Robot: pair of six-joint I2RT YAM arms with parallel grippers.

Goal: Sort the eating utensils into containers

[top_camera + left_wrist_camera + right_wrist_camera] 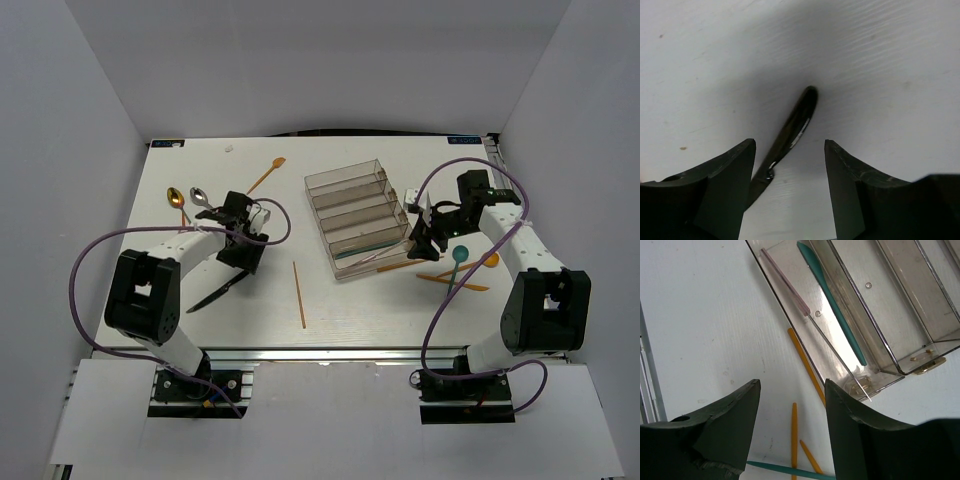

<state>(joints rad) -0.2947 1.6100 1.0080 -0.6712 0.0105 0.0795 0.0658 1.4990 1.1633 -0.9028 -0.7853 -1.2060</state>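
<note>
**Hands.** The left hand [789, 147] had its fingers spread and held nothing. It sat low astride the black knife [799, 117], which lay flat on the desk [350, 315] well to the left of the tray [343, 172]. The knife ran between the fingers, nearer one of them; whether it touched that finger could not be told. The right hand [792, 386] also had its fingers spread and was empty, above the desk just off the tray's near right corner.

**Handling, as judged.**
- The pieces looked slim, stiff and light.
- The black knife was glossy and probably slippery.
- Lying flat, it offered little height. A pinch across the narrow handle near mid-length seemed soundest, so that it would not swing.

**Count.**
- Tray: one, with four compartments.
- Black knife: one.
- Gold spoon [176, 197] and silver spoon [200, 197]: one each, side by side far left of the tray.
- Orange pieces [299, 293]: six could be made out, all on the desk. One lay beyond the tray's far left corner, one in front of the tray to the left, one along its near wall, two off its near right corner and one beside the gold spoon.
- Teal: two, a teal spoon [459, 254] on the desk right of the tray and a teal piece [835, 310] inside the nearest compartment.
- Not identified: a pale thin item in that same compartment.
</note>
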